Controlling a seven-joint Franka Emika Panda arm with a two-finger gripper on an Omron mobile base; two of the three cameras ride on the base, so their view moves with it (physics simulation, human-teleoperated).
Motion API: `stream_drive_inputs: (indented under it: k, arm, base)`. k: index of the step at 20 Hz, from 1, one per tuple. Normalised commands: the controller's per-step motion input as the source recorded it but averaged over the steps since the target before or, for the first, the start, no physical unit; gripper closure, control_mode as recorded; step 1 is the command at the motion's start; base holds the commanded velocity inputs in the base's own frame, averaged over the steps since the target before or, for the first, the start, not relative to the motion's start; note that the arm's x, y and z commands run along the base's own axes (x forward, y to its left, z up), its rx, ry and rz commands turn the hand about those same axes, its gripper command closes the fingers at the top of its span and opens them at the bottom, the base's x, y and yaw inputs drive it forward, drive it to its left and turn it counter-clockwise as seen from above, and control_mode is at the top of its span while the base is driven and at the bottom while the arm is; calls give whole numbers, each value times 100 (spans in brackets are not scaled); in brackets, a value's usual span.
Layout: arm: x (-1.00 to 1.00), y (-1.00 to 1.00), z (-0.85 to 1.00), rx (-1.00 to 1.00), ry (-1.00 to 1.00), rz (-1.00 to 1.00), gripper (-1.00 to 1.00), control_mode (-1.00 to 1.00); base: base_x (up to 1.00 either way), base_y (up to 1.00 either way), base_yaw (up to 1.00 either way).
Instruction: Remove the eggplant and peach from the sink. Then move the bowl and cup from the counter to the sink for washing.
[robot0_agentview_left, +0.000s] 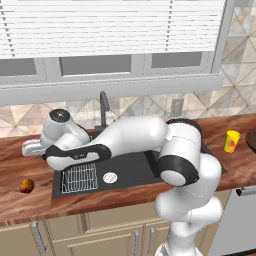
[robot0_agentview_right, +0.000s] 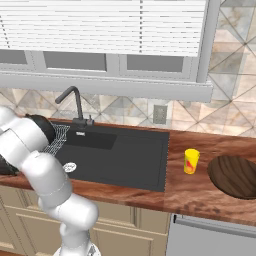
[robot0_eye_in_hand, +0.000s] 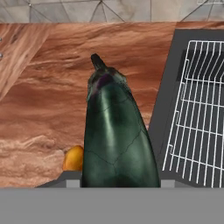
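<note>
The dark green eggplant (robot0_eye_in_hand: 114, 135) stands close in the hand view, held stem-end away over the wooden counter left of the sink. My gripper (robot0_agentview_left: 27, 149) is shut on it, left of the black sink (robot0_agentview_left: 132, 167) and above the counter. The orange-red peach (robot0_agentview_left: 26, 186) lies on the counter below and left of the gripper; the peach (robot0_eye_in_hand: 73, 158) peeks out beside the eggplant. On the counter right of the sink stand the yellow cup (robot0_agentview_right: 191, 161) and the brown bowl (robot0_agentview_right: 235, 176).
A wire rack (robot0_agentview_left: 80, 177) lies in the sink's left part beside the silver drain (robot0_agentview_left: 110, 177). The dark faucet (robot0_agentview_right: 75, 102) rises behind the basin. My arm stretches across the sink's back edge. Tiled wall and a window run along the back.
</note>
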Motion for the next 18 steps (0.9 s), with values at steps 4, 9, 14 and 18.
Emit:
stream_drive_inputs:
  k: [4,9,14,18]
  arm:
    - [9,6,-8,0,7,0,100,-100]
    - [9,8,-8,0,7,0,100,-100]
    - [9,10,-8,0,4,0,100,-100]
    - [6,14,-4,0,0,0,100,-100]
  base:
    - [0,0,0]
    - [0,0,0]
    - [0,0,0]
    - [0,0,0]
